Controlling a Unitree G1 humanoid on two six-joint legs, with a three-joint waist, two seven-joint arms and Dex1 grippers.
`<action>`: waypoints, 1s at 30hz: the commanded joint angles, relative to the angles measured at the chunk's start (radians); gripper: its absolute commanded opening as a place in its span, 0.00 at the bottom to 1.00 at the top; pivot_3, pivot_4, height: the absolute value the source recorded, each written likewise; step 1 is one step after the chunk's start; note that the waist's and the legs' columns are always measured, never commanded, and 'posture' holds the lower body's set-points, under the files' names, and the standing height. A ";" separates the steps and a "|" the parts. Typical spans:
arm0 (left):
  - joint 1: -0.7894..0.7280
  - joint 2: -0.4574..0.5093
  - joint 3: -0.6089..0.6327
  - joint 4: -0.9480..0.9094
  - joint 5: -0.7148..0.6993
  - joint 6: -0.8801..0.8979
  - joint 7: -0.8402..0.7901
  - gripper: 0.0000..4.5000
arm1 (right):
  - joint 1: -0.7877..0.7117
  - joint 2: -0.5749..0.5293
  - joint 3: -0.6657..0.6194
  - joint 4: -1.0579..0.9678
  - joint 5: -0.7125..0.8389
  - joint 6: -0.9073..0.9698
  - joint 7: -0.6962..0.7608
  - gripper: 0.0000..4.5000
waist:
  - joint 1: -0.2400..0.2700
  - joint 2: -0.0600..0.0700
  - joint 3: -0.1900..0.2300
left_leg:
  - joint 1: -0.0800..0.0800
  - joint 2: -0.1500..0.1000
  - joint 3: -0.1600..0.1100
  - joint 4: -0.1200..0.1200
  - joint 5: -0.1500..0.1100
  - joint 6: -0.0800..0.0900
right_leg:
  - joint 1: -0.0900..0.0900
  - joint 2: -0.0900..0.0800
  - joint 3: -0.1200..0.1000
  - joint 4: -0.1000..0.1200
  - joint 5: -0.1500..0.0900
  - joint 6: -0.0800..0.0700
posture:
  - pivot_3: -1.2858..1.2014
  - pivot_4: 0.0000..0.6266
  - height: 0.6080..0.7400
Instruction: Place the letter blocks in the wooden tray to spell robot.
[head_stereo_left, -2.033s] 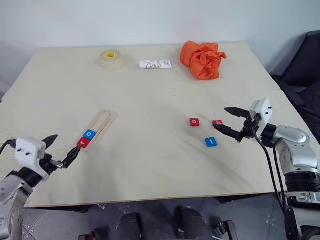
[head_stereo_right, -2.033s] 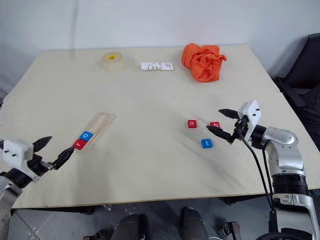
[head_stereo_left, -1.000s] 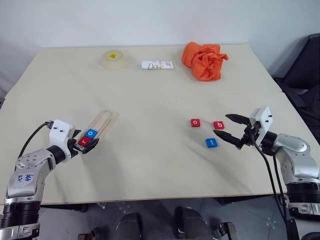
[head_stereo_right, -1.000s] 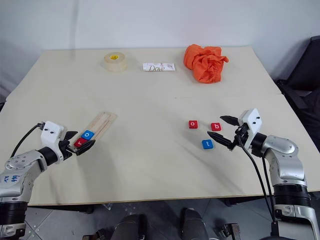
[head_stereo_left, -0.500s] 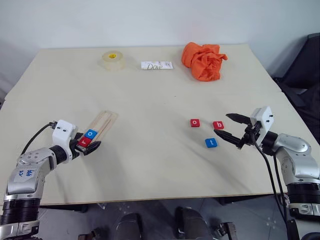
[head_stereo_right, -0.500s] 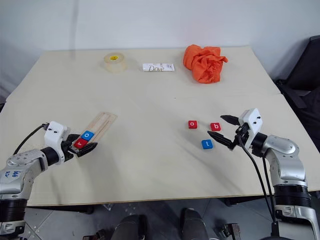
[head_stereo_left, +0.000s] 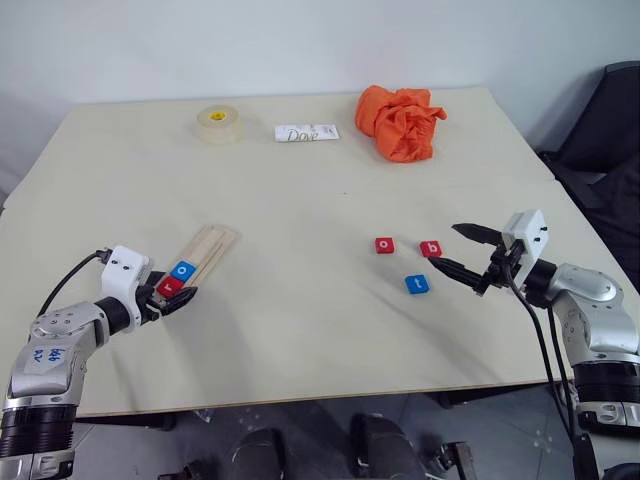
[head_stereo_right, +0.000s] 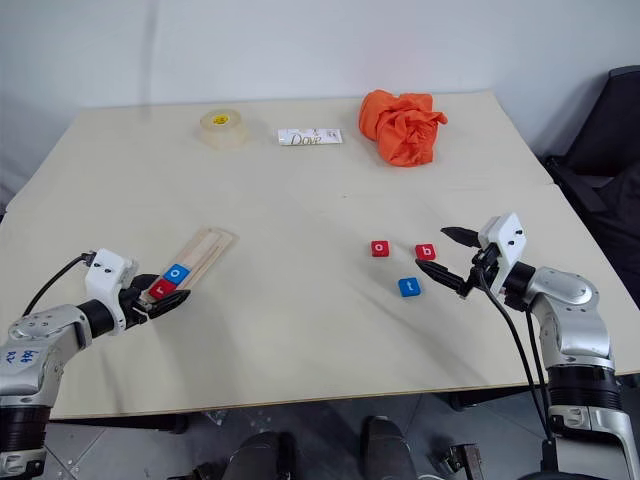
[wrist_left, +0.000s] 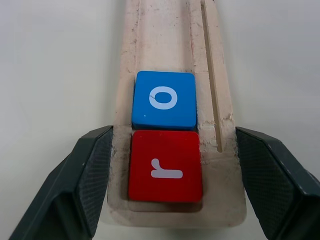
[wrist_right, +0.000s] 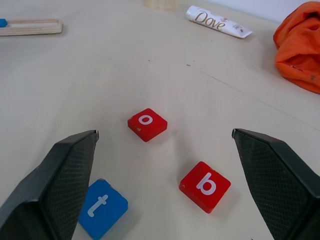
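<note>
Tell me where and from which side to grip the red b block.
Grip the red b block across two opposite side edges, coming straight down from above: it lies flat on the table, apart from the red o block and blue t block.

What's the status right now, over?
Left tool grips the tray end, open right tool faces loose blocks. Tray holds r, blue o. Red o, b, blue t wait on table. Nothing in the way.
</note>
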 joint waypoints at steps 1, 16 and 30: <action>-0.038 0.008 -0.039 -0.032 -0.012 -0.111 -0.105 0.75 | -0.010 -0.032 -0.032 -0.018 0.012 -0.015 0.010 1.00 | 0.002 -0.001 0.000 | 0.000 0.000 0.000 0.000 0.000 0.000 | 0.000 0.000 0.000 0.000 0.000 0.000 | 0.52 0.24 1.00; -0.332 0.035 -0.380 -0.003 0.069 -0.193 -0.491 0.75 | 0.129 -0.095 -0.052 -0.123 0.039 -0.010 0.088 1.00 | 0.004 -0.003 0.001 | -0.003 0.000 0.001 0.000 -0.001 -0.002 | -0.001 0.001 0.001 -0.004 0.000 0.000 | 0.52 0.24 1.00; -0.434 -0.089 -0.523 0.009 0.130 -0.221 -0.531 0.75 | 0.250 -0.168 -0.071 -0.184 0.070 -0.074 0.224 1.00 | 0.002 -0.005 0.003 | -0.003 0.000 0.001 0.004 -0.001 -0.002 | 0.000 0.002 0.003 -0.004 0.001 0.002 | 0.52 0.24 1.00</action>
